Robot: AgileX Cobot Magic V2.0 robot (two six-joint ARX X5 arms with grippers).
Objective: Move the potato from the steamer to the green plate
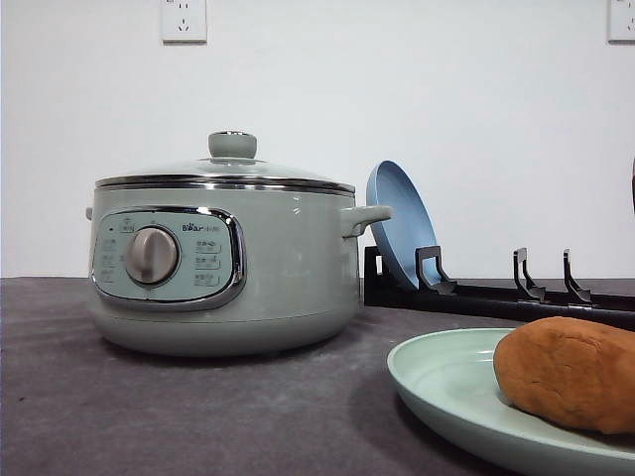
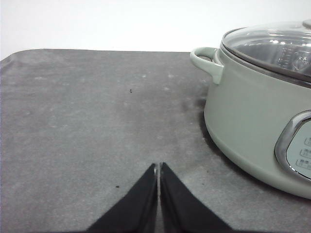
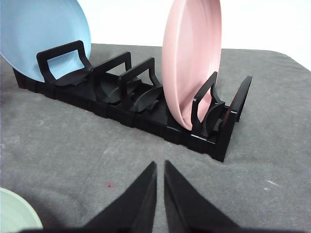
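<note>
The orange-brown potato (image 1: 571, 372) lies on the pale green plate (image 1: 446, 382) at the front right of the table. The sage-green steamer (image 1: 223, 263) stands at centre left with its glass lid on; its side and handle appear as the steamer (image 2: 252, 111) in the left wrist view. My left gripper (image 2: 159, 167) is shut and empty over bare grey cloth, to the side of the steamer. My right gripper (image 3: 160, 166) is shut, or nearly so, and empty, in front of the dish rack; the plate's rim (image 3: 14, 213) shows at the corner.
A black dish rack (image 3: 146, 109) runs along the back right, holding an upright blue plate (image 3: 41, 36) and a pink plate (image 3: 192, 58). The blue plate (image 1: 400, 223) leans just behind the steamer's right handle. Grey cloth (image 2: 87, 121) covers the table.
</note>
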